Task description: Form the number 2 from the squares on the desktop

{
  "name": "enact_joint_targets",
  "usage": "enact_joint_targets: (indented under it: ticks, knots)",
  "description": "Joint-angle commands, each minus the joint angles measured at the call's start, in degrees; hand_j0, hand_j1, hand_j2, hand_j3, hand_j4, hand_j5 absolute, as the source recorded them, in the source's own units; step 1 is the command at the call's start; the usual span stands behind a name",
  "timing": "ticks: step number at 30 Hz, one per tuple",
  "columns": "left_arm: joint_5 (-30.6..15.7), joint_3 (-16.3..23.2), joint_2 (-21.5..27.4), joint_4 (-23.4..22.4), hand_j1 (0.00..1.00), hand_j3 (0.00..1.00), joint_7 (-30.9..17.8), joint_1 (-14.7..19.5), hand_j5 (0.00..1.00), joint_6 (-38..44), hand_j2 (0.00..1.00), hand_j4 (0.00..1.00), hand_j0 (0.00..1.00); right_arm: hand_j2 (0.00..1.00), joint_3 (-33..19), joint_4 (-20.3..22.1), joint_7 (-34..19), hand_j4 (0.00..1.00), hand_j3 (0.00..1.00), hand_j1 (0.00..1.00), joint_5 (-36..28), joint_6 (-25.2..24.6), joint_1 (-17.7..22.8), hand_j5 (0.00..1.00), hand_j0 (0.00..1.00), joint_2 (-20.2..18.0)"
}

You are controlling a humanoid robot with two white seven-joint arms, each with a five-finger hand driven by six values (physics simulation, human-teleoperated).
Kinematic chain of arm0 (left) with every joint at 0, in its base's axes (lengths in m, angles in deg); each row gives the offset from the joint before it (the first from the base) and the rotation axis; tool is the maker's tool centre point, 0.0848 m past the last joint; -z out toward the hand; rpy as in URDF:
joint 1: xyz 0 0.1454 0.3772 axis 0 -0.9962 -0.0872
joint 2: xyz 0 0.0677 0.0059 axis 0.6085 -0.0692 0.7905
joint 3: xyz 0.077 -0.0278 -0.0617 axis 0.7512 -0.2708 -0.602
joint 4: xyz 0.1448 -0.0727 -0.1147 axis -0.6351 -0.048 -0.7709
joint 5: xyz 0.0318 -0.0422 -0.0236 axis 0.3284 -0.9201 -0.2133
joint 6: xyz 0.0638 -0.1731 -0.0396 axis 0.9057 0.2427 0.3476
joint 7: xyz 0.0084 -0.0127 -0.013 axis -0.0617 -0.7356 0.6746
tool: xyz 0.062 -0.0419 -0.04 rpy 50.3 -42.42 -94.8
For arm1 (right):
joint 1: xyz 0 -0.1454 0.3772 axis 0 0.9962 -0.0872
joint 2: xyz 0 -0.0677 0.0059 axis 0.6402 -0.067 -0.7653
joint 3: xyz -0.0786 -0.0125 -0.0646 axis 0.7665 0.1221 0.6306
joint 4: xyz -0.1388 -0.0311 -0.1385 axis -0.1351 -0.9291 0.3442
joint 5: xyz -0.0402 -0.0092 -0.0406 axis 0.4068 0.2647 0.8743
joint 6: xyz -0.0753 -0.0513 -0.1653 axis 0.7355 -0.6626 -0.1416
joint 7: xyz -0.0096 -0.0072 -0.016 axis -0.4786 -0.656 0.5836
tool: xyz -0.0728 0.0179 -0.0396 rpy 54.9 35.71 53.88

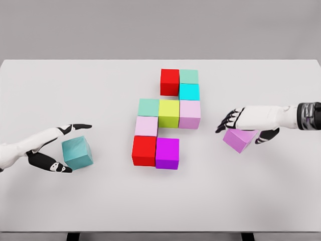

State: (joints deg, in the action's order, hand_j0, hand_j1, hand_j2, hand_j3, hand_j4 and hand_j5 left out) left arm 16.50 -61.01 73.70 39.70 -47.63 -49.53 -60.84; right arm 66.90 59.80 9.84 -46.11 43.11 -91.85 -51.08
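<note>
Left hand (52, 148) fingers are open around a teal cube (77, 152); right hand (246, 123) fingers hold a purple cube (239, 138).

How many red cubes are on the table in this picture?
2. One red cube is at the top of the block figure, left of a mint cube. The other red cube is at the bottom left, beside the magenta cube. None seems hidden.

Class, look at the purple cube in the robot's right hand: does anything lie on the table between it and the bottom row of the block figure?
Nothing visible does. The right hand holds the purple cube, and only bare table separates it from the magenta cube ending the bottom row.
</note>
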Motion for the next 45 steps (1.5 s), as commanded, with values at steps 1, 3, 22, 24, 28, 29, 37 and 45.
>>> enact_joint_targets:
  ticks: [1, 3, 22, 24, 28, 29, 37, 45]
  knots:
    - [-1.2, 0.1, 0.1, 0.0, 1.0, 1.0, 0.0, -0.1, 1.0, 1.1, 1.0, 1.0, 1.0, 0.84, 0.0, -0.1, 0.0, 0.84, 0.84, 0.84, -0.3, -0.1, 0.0, 0.84, 0.84, 0.0]
    - [-1.9, 0.1, 0.1, 0.0, 1.0, 1.0, 0.0, -0.3, 1.0, 1.1, 1.0, 1.0, 1.0, 0.79, 0.0, -0.1, 0.0, 0.79, 0.79, 0.79, -0.3, 0.1, 0.0, 0.79, 0.79, 0.1]
    - [-2.5, 0.3, -0.1, 0.0, 1.0, 1.0, 0.0, -0.5, 1.0, 1.0, 1.0, 1.0, 1.0, 0.6, -0.4, 0.3, 0.0, 0.6, 0.6, 0.6, 0.6, 0.1, -1.1, 0.6, 0.6, 0.5]
    - [-2.8, 0.3, -0.1, 0.0, 1.0, 1.0, 0.0, -0.6, 1.0, 1.0, 1.0, 1.0, 1.0, 0.6, -0.5, 0.9, 0.0, 0.6, 0.6, 0.6, 0.7, 0.1, -1.8, 0.6, 0.6, 0.6]
    - [-3.7, 0.6, -0.1, -0.2, 1.0, 1.0, 0.0, -0.6, 1.0, 1.0, 1.0, 1.0, 1.0, 0.55, -0.4, 3.1, 0.0, 0.55, 0.55, 0.55, 0.8, 0.1, -1.8, 0.55, 0.55, 0.5]
    - [-3.7, 0.6, -0.1, -0.3, 1.0, 1.0, 0.0, -0.6, 1.0, 1.0, 1.0, 1.0, 1.0, 0.55, -0.4, 3.5, 0.0, 0.55, 0.55, 0.55, 0.8, 0.1, -1.8, 0.55, 0.55, 0.5]
    - [-3.6, 0.8, -0.7, -2.5, 1.0, 1.0, 0.0, -0.5, 1.0, 1.2, 1.0, 1.0, 1.0, 0.55, -0.5, 10.6, 0.0, 0.55, 0.55, 0.55, 4.6, 0.1, -1.8, 0.55, 0.55, 0.5]
    - [-3.6, 0.7, -0.9, -2.4, 1.0, 1.0, 0.0, -0.5, 1.0, 1.1, 1.0, 1.0, 1.0, 0.55, -0.2, 14.1, 0.0, 0.55, 0.55, 0.55, 4.6, 0.1, -1.9, 0.55, 0.55, 2.3]
